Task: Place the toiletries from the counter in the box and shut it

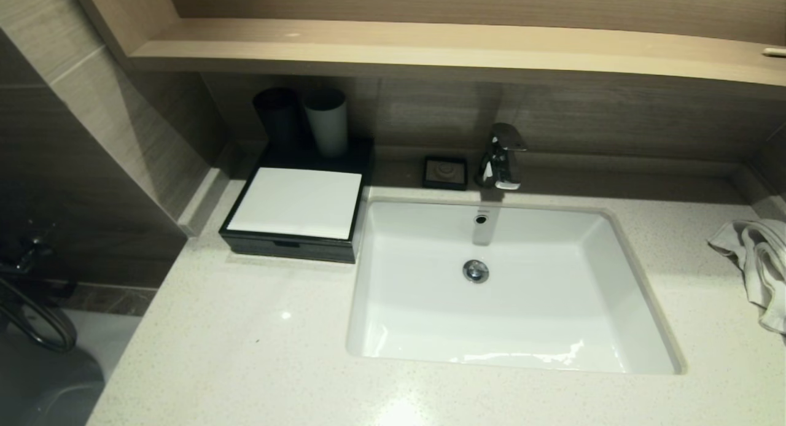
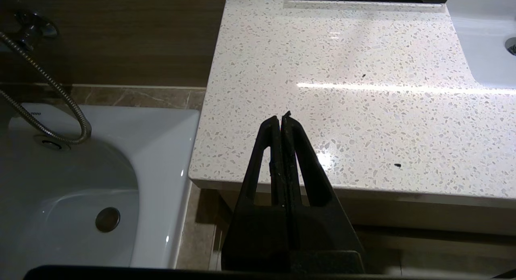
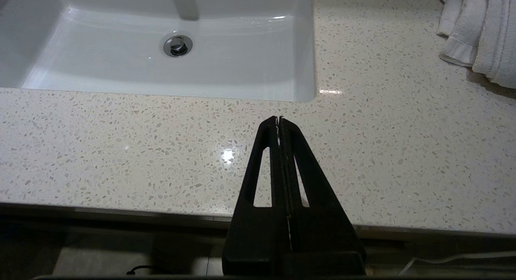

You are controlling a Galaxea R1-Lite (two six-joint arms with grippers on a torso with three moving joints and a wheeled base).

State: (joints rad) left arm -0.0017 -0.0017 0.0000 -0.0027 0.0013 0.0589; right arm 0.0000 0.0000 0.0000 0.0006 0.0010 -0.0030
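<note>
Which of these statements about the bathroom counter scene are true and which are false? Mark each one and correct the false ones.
1. The box has its front drawer pushed in. True.
2. Toiletry packets lie on the counter in front of the box. False: no toiletries show on the counter in any view.
3. The left gripper is shut and holds nothing. True.
4. The white towel lies inside the sink. False: it lies crumpled on the counter to the sink's right.
5. The right gripper is open over the sink. False: it is shut, near the counter's front edge.
6. Two cups, a black cup and a grey cup, stand behind the box's white panel. True.
</note>
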